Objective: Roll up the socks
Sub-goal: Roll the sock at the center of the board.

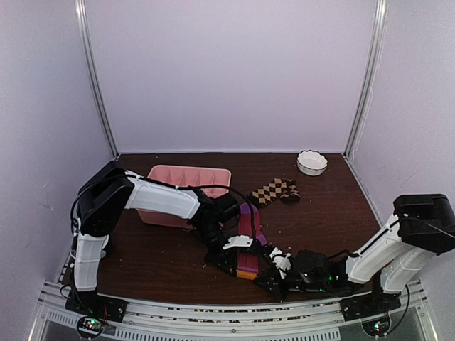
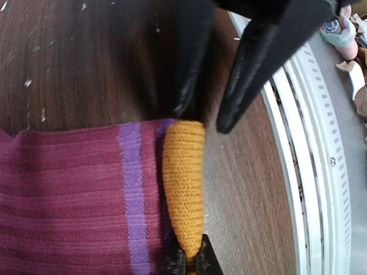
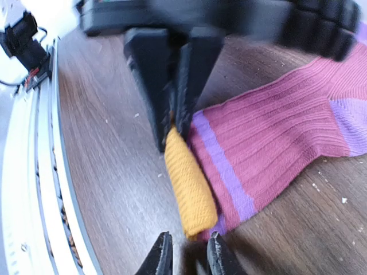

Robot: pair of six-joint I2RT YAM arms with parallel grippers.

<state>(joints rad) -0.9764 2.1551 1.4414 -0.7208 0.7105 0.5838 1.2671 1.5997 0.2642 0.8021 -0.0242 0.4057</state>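
Grip check: left end effector [image 2: 188, 260] is clenched on the rolled orange cuff [image 2: 184, 177] of the pink sock [image 2: 57, 195], right end effector [image 3: 188, 255] released, jaws apart at the cuff's other end; checkered sock [image 1: 276, 190] sits on the table [image 1: 334, 213] well beyond both.

Left jaws clamped, right jaws slightly apart

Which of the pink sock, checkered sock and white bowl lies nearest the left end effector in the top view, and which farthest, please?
1. Pink sock, pinched in the left end effector, front centre.
2. Checkered sock, farther back, right of centre.
3. White bowl, back right corner.
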